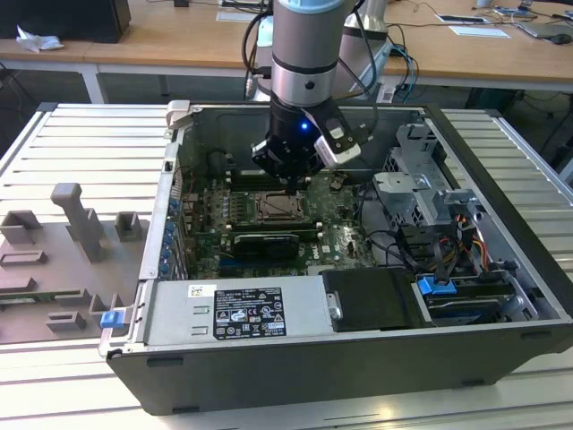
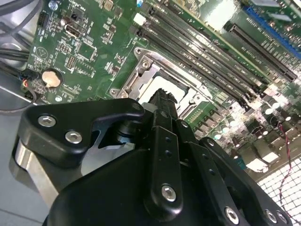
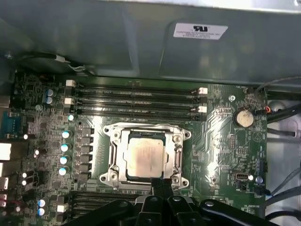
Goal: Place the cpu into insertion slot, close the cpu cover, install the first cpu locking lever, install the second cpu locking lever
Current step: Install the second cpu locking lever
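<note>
I read the end effector [image 1: 291,175] as hanging low inside the open computer case [image 1: 501,152], directly above the socket area of the green circuit board [image 3: 221,141]; its fingers [image 2: 162,106] look pressed together with nothing between them, the tips poised just over the near edge of the insertion slot [image 3: 146,155]. The cpu [image 3: 145,157] lies flat inside that slot, its pale metal top showing through the cut-out of the cpu cover [image 3: 178,155], which appears folded down around it. Whether the locking levers along the slot's edges are latched I cannot tell. My chief worry is a descent slightly off line: the fingertips could press on the chip's face or the cover frame instead of a lever, skewing the chip on the contacts beneath, or slip sideways into the long black memory slots [image 3: 136,99] just beside the socket. A lever released under tension could also spring back. As for what holds what: the case carries the circuit board across its floor, a power supply box [image 1: 242,309] along its front edge, and drive cages with cables [image 1: 430,206] at the exterior view's right; the case itself rests on the ribbed bench [image 1: 81,152], with grey fixture blocks [image 1: 76,219] near the bench's edge at the exterior view's left.
</note>
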